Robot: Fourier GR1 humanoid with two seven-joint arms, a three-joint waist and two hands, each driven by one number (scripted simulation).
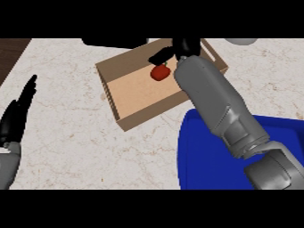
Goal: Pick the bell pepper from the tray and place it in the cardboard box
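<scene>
I have the right hand [180,48] stretched out over the cardboard box [141,100], its grey forearm crossing the box's right wall from the blue tray [194,151] below. The bell pepper [159,72] shows red just under that hand, inside the box's outline near its far right part. The fingers are curled beside the pepper, but I cannot tell whether they touch it or whether it sits on the box floor. The box lies turned at an angle on the pale surface [68,133], its near corner well to the left of the tray's left rim. My left hand [16,116] rests at the left edge, fingers straight and pointing up, with wide bare surface between it and the box.
</scene>
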